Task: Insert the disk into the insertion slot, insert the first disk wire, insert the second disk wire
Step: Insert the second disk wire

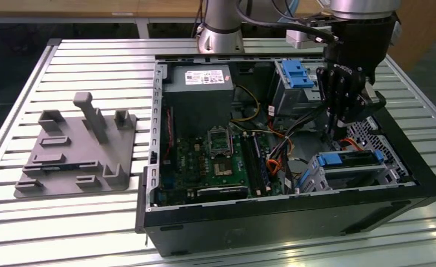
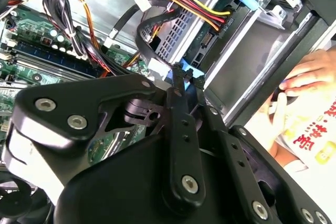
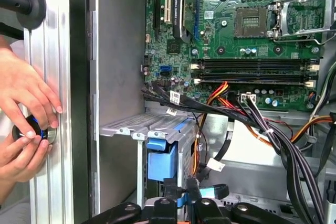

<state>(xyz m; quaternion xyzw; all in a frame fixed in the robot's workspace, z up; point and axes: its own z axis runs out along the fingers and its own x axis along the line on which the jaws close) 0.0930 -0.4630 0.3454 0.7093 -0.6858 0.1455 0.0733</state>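
The disk (image 1: 349,159), in its blue caddy, sits inside the insertion slot (image 1: 335,179), a perforated metal cage in the near corner of the open computer case on the exterior view's right. My gripper (image 1: 335,132) hangs just above and behind it. In both wrist views my gripper (image 2: 185,73) (image 3: 181,188) is shut on the black end of a disk wire (image 3: 210,191) (image 2: 196,72), close to the disk's rear (image 2: 202,43). A red, yellow and black wire bundle (image 2: 194,2) runs to that rear too. The caddy's blue front (image 3: 160,157) shows under the cage (image 3: 137,127).
A person's hands (image 3: 26,95) (image 2: 307,72) rest on a knob at the table edge beside the case. A taller cage with a blue latch (image 1: 296,75) stands behind my gripper. The motherboard (image 1: 218,161) and loose cables (image 3: 273,129) lie alongside. A grey fixture (image 1: 77,150) sits on the exterior view's left.
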